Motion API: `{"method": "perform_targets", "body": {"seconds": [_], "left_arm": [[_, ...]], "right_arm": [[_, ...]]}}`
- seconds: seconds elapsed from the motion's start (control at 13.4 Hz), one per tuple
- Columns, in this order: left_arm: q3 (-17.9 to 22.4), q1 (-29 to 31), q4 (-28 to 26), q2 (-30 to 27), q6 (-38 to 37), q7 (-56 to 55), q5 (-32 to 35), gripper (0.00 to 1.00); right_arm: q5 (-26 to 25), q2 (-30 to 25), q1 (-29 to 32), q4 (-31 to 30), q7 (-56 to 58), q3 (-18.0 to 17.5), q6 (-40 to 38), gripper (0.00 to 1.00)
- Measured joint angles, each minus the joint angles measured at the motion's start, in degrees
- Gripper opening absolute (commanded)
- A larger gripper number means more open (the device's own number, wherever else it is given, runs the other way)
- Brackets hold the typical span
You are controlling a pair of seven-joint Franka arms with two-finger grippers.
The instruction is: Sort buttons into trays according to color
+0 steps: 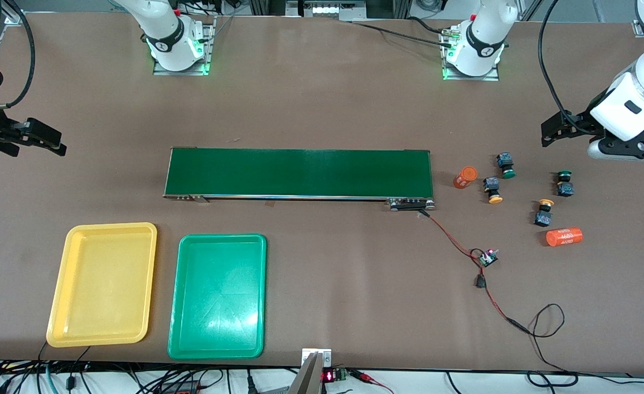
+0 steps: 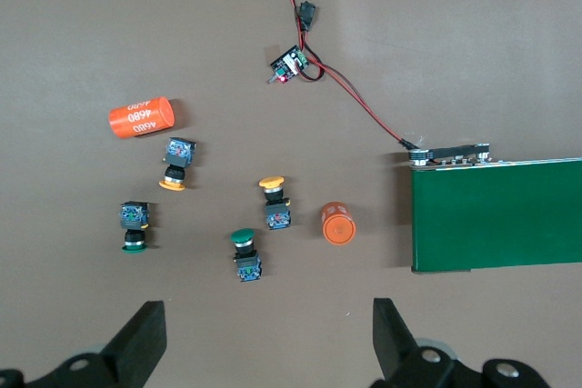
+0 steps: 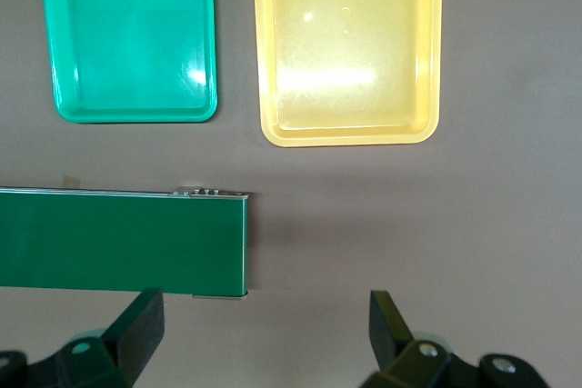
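Conveyor belt [image 1: 299, 173] between trays [image 1: 103, 284] and 4 buttons [image 1: 505, 166], 2 orange cylinders [image 1: 564, 237] beside them

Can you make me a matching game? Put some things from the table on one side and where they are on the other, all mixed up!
Things:
1. yellow tray
2. green tray
3. buttons
4. left tool

Places or states:
A. open, up in the air above the buttons
B. past the conveyor's end, at the left arm's end of the table
C. between the yellow tray and the table's middle
D. nearest the right arm's end

Pairs: 1-D, 2-C, 3-B, 4-A
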State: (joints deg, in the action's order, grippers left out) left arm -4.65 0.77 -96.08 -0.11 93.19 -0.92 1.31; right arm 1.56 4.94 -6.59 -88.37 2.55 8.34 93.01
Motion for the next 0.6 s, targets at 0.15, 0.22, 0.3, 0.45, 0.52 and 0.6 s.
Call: {"method": "perform_targets", "body": {"seconds": [0.15, 0.22, 0.3, 0.45, 0.52, 0.6], "left_arm": [[-0.01, 0.00, 0.02, 0.00, -0.01, -0.02, 0.00, 1.00], [-0.01, -0.01, 0.03, 0.00, -0.02, -0.04, 0.00, 1.00], [-0.03, -0.05, 0.03, 0.04, -0.12, -0.04, 0.00, 1.00], [-0.07, -0.08, 0.03, 0.39, -0.25, -0.13, 0.00, 1.00], [-0.07, -0.07, 0.02, 0.61, -0.53, -0.14, 0.00, 1.00], [-0.06, -0.05, 0.02, 0.79, -1.18, -0.14, 0.00, 1.00]], "right_arm": [[0.00, 0.02, 0.02, -0.05, 0.00, 0.02, -0.06, 1.00], [0.00, 0.04, 0.03, -0.08, 0.00, 0.03, -0.09, 1.00], [0.00, 0.07, 0.04, -0.09, 0.00, 0.04, -0.10, 1.00], [0.00, 0.08, 0.04, -0.09, 0.00, 0.04, -0.10, 1.00], [0.00, 0.08, 0.04, -0.09, 0.00, 0.04, -0.10, 1.00], [-0.04, 0.08, 0.03, -0.09, 0.00, 0.04, -0.10, 1.00]]}}
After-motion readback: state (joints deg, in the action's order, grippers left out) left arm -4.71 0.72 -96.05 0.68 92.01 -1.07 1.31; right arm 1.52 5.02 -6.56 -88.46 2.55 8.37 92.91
